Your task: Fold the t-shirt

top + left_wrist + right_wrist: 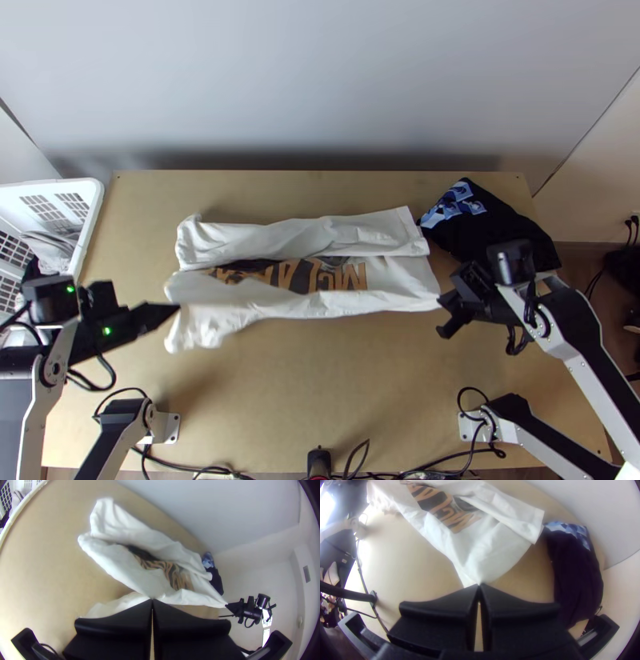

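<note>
The white t-shirt lies crosswise on the table in the top view, its far part folded over in a band and its dark and tan print partly uncovered. Its near edge is lifted between the grippers. At its left end, my left gripper is shut on the cloth; in the left wrist view the tips of this gripper pinch the shirt. At the right end my right gripper holds the near corner, and in the right wrist view that gripper is shut on a drawn-out point of the shirt.
A dark cloth with a blue and white patterned part lies at the table's far right, close to the shirt. A white basket with cloth inside stands at the left edge. Cables run along the table's near edge.
</note>
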Available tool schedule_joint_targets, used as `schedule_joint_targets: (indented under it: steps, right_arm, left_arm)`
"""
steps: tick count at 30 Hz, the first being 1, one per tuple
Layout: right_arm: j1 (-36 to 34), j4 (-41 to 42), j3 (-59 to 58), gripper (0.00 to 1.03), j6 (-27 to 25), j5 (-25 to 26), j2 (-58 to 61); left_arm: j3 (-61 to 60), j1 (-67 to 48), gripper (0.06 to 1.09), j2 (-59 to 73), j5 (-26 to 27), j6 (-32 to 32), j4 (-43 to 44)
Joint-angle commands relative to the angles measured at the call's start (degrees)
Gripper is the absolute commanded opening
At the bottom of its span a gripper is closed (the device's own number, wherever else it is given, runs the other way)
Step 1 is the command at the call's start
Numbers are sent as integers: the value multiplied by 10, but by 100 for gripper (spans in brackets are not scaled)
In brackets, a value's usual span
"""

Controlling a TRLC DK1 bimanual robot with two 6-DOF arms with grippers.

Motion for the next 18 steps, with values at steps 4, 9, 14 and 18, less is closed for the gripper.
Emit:
schedule_joint_targets:
  steps: [4,9,14,18]
  right_arm:
    - [15,-33,-33,3,0,-4,-29]
    - [4,-23,-27,3,1,-3,-30]
    - [-37,11,-32,3,-1,-2,-13]
    - [-80,37,-30,3,-2,-2,15]
  left_arm:
    - [-41,-13,9,-53,-38,71,-114]
    - [-57,-1,9,-41,-52,75,-91]
    - [-58,41,9,3,-52,109,-66]
    - [-59,53,9,40,-53,110,-29]
